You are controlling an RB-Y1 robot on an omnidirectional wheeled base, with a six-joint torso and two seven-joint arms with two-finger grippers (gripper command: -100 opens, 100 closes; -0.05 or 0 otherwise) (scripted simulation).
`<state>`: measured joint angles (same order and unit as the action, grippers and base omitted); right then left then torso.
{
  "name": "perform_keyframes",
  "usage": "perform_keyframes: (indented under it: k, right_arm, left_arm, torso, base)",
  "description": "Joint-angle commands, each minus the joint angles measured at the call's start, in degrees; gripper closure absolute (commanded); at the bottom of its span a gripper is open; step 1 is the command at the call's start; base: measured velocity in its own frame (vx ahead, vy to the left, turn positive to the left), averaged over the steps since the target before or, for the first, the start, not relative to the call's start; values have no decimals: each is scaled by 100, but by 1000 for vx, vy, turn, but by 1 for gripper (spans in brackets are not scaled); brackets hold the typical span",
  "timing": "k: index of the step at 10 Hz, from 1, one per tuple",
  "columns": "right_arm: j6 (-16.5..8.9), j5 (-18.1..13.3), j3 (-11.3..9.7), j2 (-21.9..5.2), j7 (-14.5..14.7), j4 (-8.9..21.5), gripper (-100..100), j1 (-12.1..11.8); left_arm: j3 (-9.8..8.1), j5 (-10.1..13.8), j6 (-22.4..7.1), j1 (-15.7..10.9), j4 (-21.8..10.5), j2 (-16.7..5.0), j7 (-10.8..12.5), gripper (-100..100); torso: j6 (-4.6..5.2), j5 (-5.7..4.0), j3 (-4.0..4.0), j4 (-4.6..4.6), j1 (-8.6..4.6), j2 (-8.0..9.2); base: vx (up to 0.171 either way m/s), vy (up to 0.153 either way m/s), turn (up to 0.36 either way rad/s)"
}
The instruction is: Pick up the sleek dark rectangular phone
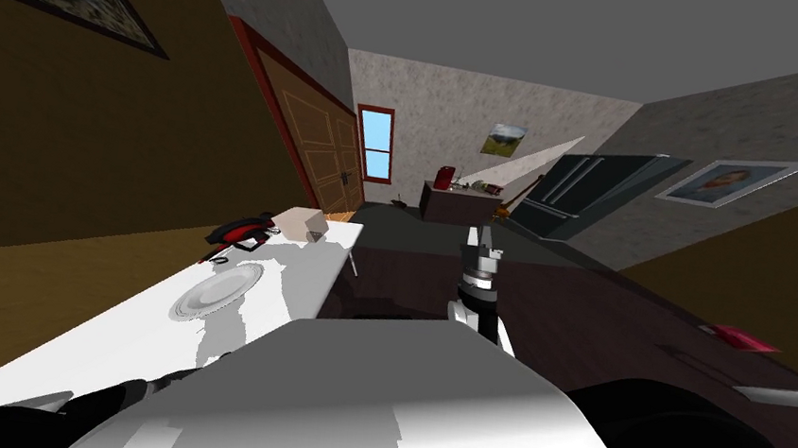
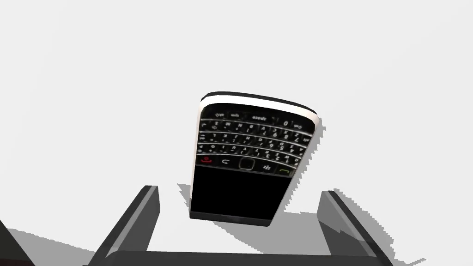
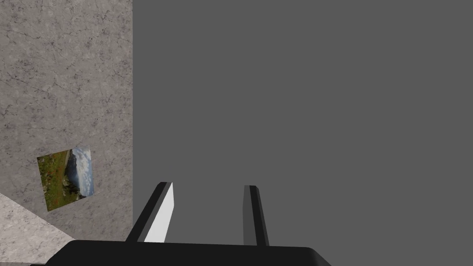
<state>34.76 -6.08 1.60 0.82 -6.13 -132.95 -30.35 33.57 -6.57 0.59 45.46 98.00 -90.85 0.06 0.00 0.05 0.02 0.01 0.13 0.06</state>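
A black phone with a small keypad and a light rim lies flat on a white tabletop. My left gripper is open just above it, one finger on each side of the phone's near end, and neither touches it. The left forearm reaches low over the near end of the white table. My right gripper is raised in front of my chest, away from the table; its fingers stand apart with nothing between them.
Further along the white table are a grey plate, a red and black object and a beige box. The dark floor on the right carries a red item and a grey flat item.
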Motion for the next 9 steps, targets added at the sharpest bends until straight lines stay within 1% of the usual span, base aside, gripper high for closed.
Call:
perform_keyframes:
  k: [1, 2, 3, 4, 8, 9]
  right_arm:
    - [0, 0, 0, 0, 0, 0, 0, 0]
    - [0, 0, 0, 0, 0, 0, 0, 0]
    - [0, 0, 0, 0, 0, 0, 0, 0]
    - [0, 0, 0, 0, 0, 0, 0, 0]
    - [0, 0, 0, 0, 0, 0, 0, 0]
    - [0, 0, 0, 0, 0, 0, 0, 0]
  left_arm:
    - [58, -36, 11, -48, -147, 179, -51, -100]
    - [85, -64, 11, -64, -230, 299, -84, -100]
    - [52, -46, 7, -37, -162, 218, -61, -100]
    - [54, -48, 2, -38, -166, 228, -67, 100]
    - [54, -49, 6, -39, -163, 227, -70, 100]
    - [54, -48, 5, -38, -163, 227, -68, 0]
  torso:
    - [0, 0, 0, 0, 0, 0]
    - [0, 0, 0, 0, -1, 0]
    - [0, 0, 0, 0, -2, -1]
    - [-1, -1, 1, 0, -2, 2]
    - [-3, 0, 4, 1, 2, 7]
    - [-2, 0, 4, 1, 1, 7]
  base:
    - [22, 2, -72]
    - [23, -1, -70]
    - [10, 1, -11]
    - [0, 0, 0]
    - [0, 0, 0]
    - [0, 0, 0]
